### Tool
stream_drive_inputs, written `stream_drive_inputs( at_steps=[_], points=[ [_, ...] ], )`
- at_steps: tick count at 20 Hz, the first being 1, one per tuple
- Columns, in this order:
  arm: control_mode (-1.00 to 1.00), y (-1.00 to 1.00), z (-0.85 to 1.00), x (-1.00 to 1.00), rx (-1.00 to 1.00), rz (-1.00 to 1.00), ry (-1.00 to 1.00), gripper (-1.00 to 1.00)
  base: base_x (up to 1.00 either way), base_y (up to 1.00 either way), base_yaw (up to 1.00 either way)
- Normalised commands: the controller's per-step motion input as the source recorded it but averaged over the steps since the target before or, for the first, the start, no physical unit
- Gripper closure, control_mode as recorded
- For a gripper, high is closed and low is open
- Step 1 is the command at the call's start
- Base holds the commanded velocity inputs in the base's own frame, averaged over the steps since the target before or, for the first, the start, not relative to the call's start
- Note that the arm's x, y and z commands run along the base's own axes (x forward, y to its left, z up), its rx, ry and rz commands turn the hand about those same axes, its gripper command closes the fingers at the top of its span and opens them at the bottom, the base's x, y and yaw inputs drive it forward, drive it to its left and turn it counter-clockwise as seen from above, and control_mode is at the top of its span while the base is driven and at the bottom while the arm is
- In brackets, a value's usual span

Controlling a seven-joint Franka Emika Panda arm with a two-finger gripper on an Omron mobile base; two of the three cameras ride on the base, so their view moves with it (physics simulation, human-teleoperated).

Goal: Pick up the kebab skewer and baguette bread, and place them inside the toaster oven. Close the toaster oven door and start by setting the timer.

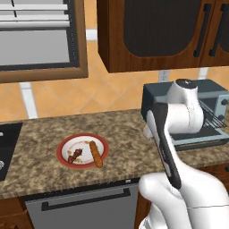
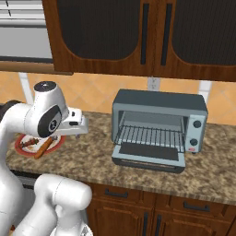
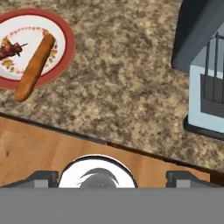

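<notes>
The toaster oven (image 2: pixel 159 126) stands with its door (image 2: pixel 148 155) folded down flat and the wire rack bare, so by my reading the task sits at its first step: fetching the food. Nothing is inside the oven yet, and both pieces lie on the red-rimmed plate (image 1: pixel 67 142) on the desk (image 1: pixel 116 129), well to the left of the oven.

The kebab skewer (image 1: pixel 75 154) rests on the left part of the plate, and the baguette (image 1: pixel 95 154) lies just beside it on the right, its near end poking over the plate's rim.

The claw (image 3: pixel 111 175) is spread wide and has hold of nothing; its two tips (image 3: pixel 41 177) stand far apart at the bottom of the hand view. It hangs above the near edge of the desk, between plate and oven, apart from both. In the hand view the plate lies off to the upper left and the oven's corner to the upper right.

The next move calls for swinging left over the plate, lining the open tips across the thin skewer or the loaf, then dropping down to close on it.
</notes>
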Motion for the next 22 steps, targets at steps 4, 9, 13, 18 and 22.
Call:
stream_drive_inputs(
  at_steps=[4, 9, 13, 18, 22],
  points=[
    [-1.00, 1.00, -0.28, 0.00, 0.00, -0.26, 0.11, -1.00, 0.00, 0.00, 0.00],
    [-1.00, 1.00, -0.90, 0.02, 0.00, -0.16, 0.13, -1.00, 0.00, 0.00, 0.00],
    [-1.00, 1.00, -0.85, 0.37, 0.00, 0.00, 0.21, -1.00, 0.00, 0.00, 0.00],
    [-1.00, 0.92, -0.40, 0.79, 0.00, 0.00, 0.19, -1.00, 0.00, 0.00, 0.00],
    [-1.00, 0.24, -0.24, 0.87, 0.00, 0.00, 0.28, -1.00, 0.00, 0.00, 0.00]
  ],
)
